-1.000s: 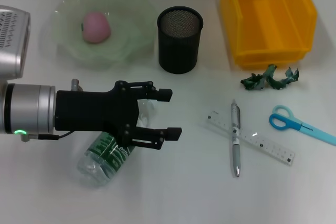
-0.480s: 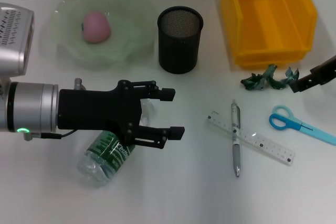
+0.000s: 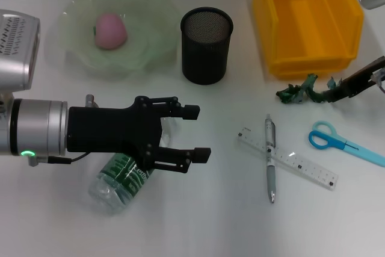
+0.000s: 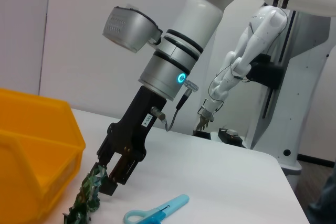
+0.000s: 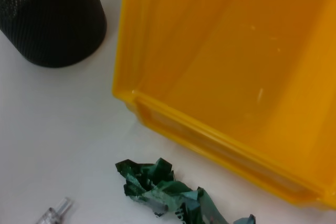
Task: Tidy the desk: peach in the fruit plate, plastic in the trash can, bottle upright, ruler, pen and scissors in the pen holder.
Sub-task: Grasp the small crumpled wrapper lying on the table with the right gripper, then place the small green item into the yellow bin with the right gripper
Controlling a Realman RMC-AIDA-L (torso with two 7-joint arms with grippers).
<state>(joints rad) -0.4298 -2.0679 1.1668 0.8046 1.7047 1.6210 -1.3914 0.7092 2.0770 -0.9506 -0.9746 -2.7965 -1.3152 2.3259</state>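
The right gripper has its fingers spread around the plastic beside the yellow bin. It should squeeze gently, then lift. The left gripper hangs wide open above the bottle, holding nothing.

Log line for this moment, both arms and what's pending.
left gripper open over lying bottle | right gripper at green plastic | peach in plate

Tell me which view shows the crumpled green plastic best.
The right wrist view: the crumpled green plastic lies close up beside the yellow bin. The head view shows it small; the left wrist view shows it edge-on under the right gripper.
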